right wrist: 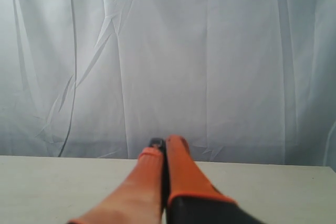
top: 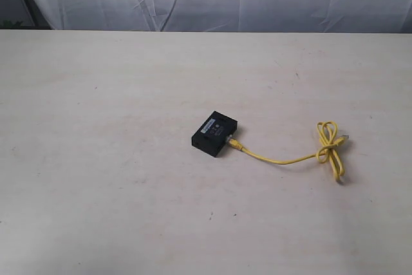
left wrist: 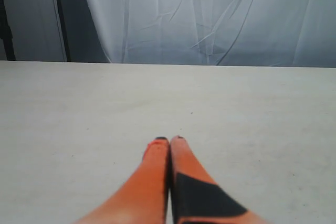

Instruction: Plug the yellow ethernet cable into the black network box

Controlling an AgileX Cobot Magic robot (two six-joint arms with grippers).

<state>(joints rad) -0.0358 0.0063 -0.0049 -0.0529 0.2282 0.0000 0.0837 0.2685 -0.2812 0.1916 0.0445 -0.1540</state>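
Currently my left gripper [left wrist: 169, 139] and right gripper [right wrist: 164, 141] are both pinched together on nothing. Mid-table [top: 96, 191], the black network box [top: 215, 134] has one plug [top: 233, 140] of the yellow ethernet cable [top: 283, 159] against its right side, with the cord trailing right to a knotted loop [top: 328, 140]. I judge the plug is seated or nearly so, so the next move is a check or a final push; I see no containers.

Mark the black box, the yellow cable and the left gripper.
black box [top: 215, 134], exterior view, top face.
yellow cable [top: 325, 152], exterior view, knot of its loop.
left gripper [left wrist: 169, 140], left wrist view, between its shut fingertips.
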